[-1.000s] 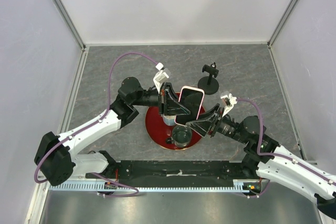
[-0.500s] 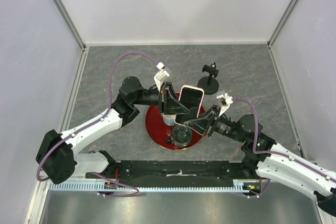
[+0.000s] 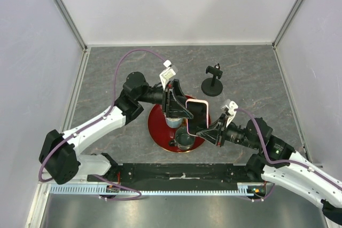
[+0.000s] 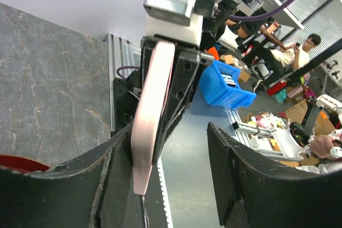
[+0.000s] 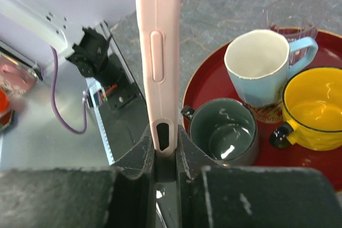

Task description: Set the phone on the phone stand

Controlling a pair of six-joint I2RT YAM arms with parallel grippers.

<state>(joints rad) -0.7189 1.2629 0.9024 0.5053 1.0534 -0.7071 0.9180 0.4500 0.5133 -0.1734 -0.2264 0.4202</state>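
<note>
We see the left gripper (image 4: 172,145) has let go, jaws apart now; the right gripper (image 5: 165,156) clamps the phone (image 5: 155,52). One phone, one phone stand (image 3: 212,81), three cups (image 5: 259,63).

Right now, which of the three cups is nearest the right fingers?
The dark grey-green cup; the pale blue cup and the yellow cup stand farther back.

Grey marbled counter (image 3: 107,73) beneath left claw (image 3: 180,111) and right claw (image 3: 199,127). Plain white wall panels (image 3: 176,4) beyond and to either side of them, aluminium corner posts (image 3: 64,12). Behind claws: slotted metal rail (image 3: 160,189), steel ledge (image 3: 160,212). Left wrist view: past left claw, blue bin (image 4: 227,86), cluttered bench (image 4: 267,126). Even light.
</note>
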